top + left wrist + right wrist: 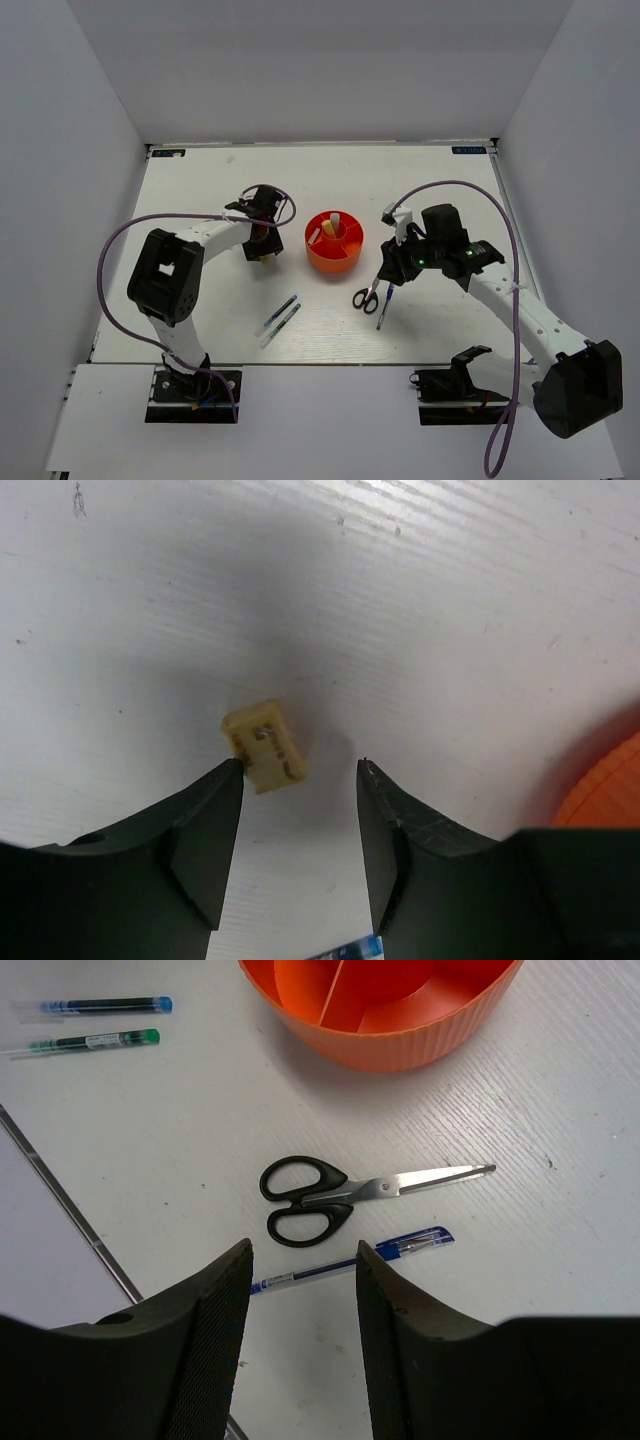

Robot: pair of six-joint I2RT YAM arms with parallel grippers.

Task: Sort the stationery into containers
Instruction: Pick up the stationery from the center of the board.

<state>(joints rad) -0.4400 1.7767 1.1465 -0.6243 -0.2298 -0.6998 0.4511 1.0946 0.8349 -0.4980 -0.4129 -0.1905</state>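
The left gripper (pixel 301 767), jaws spread, hangs over a small beige eraser (pixel 265 745) with dark print, left of the ribbed orange-red tub (pixel 334 264). The right gripper (pixel 303 1248), likewise spread, hovers above black-handled scissors (pixel 345 1192) and a blue pen (pixel 400 1247) near-right of the tub. A blue-capped thin pen (pixel 100 1005) and a green-capped thin pen (pixel 95 1041) lie near-left.

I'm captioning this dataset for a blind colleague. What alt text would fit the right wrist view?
Black-handled scissors lie shut on a white table, a blue pen alongside them, just beyond the open right gripper. A ribbed orange tub with dividers sits at the top edge, and two thin pens, one blue-capped, one green-capped, lie upper left.
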